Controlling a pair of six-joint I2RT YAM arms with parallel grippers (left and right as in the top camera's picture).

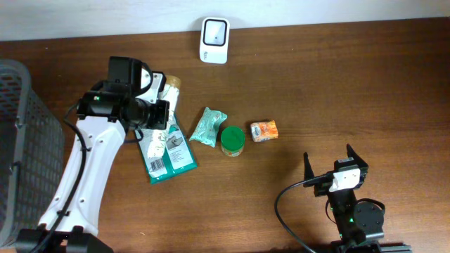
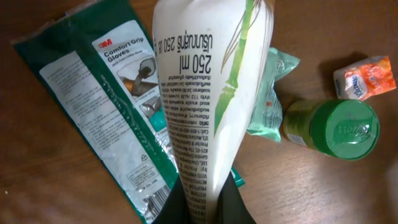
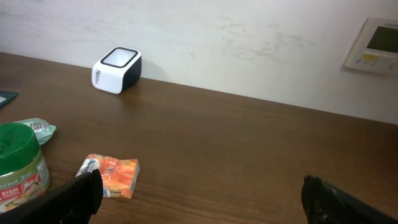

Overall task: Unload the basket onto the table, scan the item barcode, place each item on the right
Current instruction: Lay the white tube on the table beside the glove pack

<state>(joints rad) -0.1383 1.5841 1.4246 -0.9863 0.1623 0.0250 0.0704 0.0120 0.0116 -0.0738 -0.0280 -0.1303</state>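
A white tube with a green stripe and small black print is pinched at its narrow end by my left gripper, which is shut on it. From above, the tube and left gripper hang over the left part of the table, above a green glove pack. The white barcode scanner stands at the table's far edge, apart from the tube; it also shows as scanner. My right gripper rests near the front right, open and empty.
A teal packet, a green-lidded jar and an orange packet lie mid-table. The glove pack shows a barcode near my left fingers. A grey basket stands at the left edge.
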